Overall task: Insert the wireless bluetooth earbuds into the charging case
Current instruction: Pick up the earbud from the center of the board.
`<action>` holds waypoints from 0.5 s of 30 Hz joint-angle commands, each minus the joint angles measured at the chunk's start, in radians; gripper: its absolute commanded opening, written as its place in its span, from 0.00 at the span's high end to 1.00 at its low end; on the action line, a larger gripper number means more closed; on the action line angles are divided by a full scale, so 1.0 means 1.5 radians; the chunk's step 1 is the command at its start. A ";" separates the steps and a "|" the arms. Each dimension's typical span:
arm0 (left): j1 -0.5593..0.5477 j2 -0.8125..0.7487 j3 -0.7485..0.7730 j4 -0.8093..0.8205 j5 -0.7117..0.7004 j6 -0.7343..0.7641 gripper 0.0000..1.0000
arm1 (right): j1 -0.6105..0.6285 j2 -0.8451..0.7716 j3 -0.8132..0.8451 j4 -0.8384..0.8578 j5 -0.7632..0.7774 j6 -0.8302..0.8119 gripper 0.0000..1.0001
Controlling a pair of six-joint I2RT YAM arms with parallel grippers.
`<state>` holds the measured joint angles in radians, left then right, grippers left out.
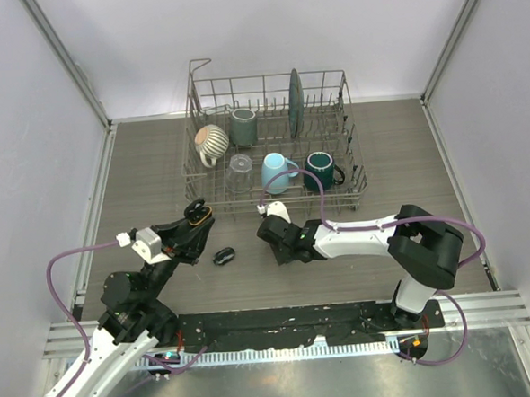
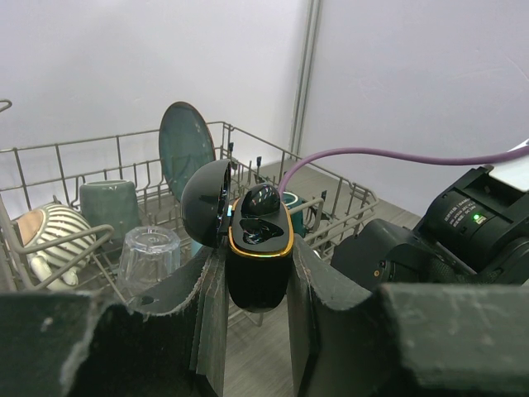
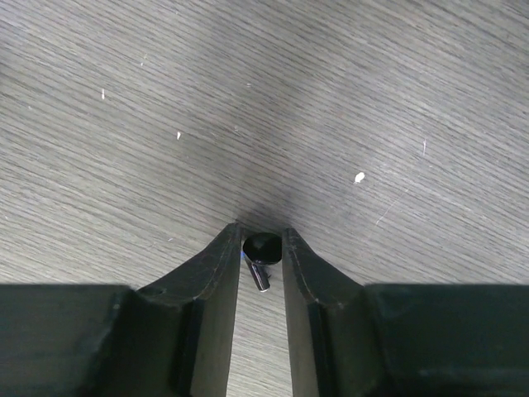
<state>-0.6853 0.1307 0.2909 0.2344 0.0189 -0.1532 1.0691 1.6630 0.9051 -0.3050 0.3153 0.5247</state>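
- The left fingers [image 2: 211, 306] are clamped on the black charging case [image 2: 259, 281], holding it up off the desk [image 1: 406, 154] with the lid swung open.
- A glossy bud [image 2: 263, 201] sits in the top of the case.
- The right fingers [image 3: 216, 273] are low over the desk, drawn in close on either side of a tiny black earbud [image 3: 261, 248]. I cannot tell whether they actually pinch it.
- A small dark object [image 1: 223, 255] lies on the desk between the two arms.
- The dish rack [image 1: 352, 148] stands behind them.
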 commanded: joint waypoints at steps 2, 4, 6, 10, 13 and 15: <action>0.002 0.004 0.004 0.029 -0.003 -0.003 1.00 | -0.006 -0.003 -0.002 0.000 -0.009 -0.007 0.76; 0.002 0.003 0.005 0.029 -0.003 -0.004 1.00 | -0.005 -0.004 -0.001 -0.003 -0.006 -0.006 0.79; 0.002 0.003 0.006 0.028 -0.004 -0.003 1.00 | -0.005 -0.006 0.001 -0.007 0.000 -0.004 0.86; 0.002 0.004 0.004 0.029 -0.003 -0.004 1.00 | -0.005 -0.034 0.005 -0.009 0.009 -0.002 0.99; 0.002 0.006 0.004 0.032 -0.003 -0.004 1.00 | -0.005 -0.066 0.013 -0.004 0.017 -0.001 0.99; 0.002 0.009 0.004 0.037 -0.003 -0.004 1.00 | -0.003 -0.114 0.017 0.006 0.029 0.000 0.99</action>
<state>-0.6853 0.1310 0.2909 0.2348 0.0189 -0.1535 1.0649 1.6386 0.9047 -0.3328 0.3077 0.5213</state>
